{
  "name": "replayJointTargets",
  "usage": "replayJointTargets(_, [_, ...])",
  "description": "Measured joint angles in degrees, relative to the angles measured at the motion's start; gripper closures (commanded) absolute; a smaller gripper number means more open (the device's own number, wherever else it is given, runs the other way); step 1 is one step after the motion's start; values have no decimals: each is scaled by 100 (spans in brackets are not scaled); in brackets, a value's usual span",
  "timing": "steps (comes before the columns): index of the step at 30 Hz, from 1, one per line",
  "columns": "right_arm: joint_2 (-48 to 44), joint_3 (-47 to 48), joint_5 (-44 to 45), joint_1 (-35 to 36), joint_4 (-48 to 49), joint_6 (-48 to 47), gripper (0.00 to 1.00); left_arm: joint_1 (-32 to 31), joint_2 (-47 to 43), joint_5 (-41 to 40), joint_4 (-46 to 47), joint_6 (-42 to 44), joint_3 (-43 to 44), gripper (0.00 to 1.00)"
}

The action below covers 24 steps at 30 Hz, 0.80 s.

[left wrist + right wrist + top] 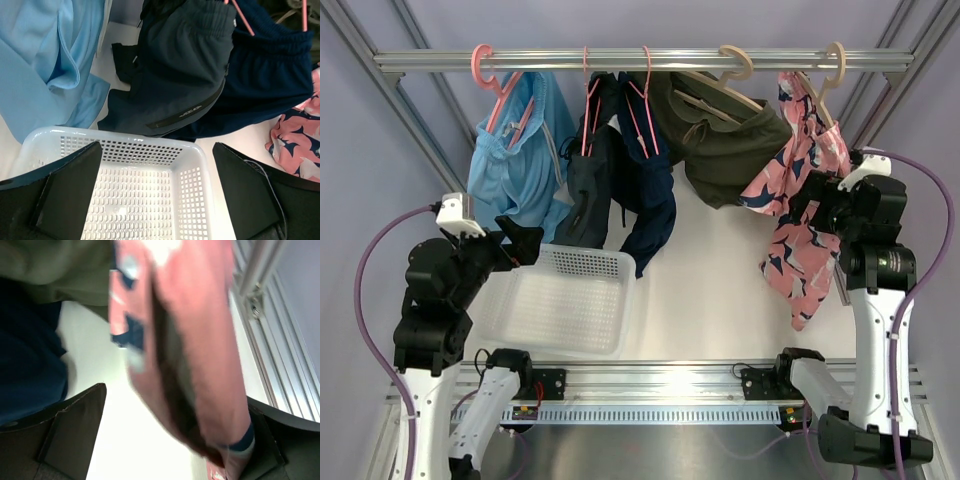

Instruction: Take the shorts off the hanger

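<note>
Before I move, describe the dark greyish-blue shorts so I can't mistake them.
Look along the metal rail at the back: five pairs hang from it. The dark greyish-blue shorts are second from the left, above the far edge of the white basket. They sit between the light blue shorts and the deep navy shorts, greyer than the navy, with a slanted zip pocket.

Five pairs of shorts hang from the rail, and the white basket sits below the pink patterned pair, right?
No. The white basket sits at the left, below the sky-blue shorts and slate-navy shorts, not the pink patterned pair, as the top external view shows. Five pairs do hang from the rail.
</note>
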Motion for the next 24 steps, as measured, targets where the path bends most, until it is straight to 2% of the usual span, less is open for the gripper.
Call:
replayJointTargets(5, [-391, 37, -1182, 0, -138, -859, 1, 0, 219, 48, -63, 79, 514, 1])
replayJointTargets(11, [-192, 570, -2643, 0, -1027, -2127, 1, 0, 798, 28, -393, 140, 1392, 1])
replayJointTargets(17, [428, 1152, -3976, 0, -1875, -3314, 0, -2, 2308, -192, -739, 238, 3193, 1])
replayJointTargets(22, [570, 1115, -4750, 0, -2111, -3685, 1, -11, 3930, -494, -1333, 361, 5268, 1])
replayJointTargets(24, [492, 1043, -4927, 0, -2105, -3748, 0, -11, 4446, -597, -1394, 396, 5821, 1])
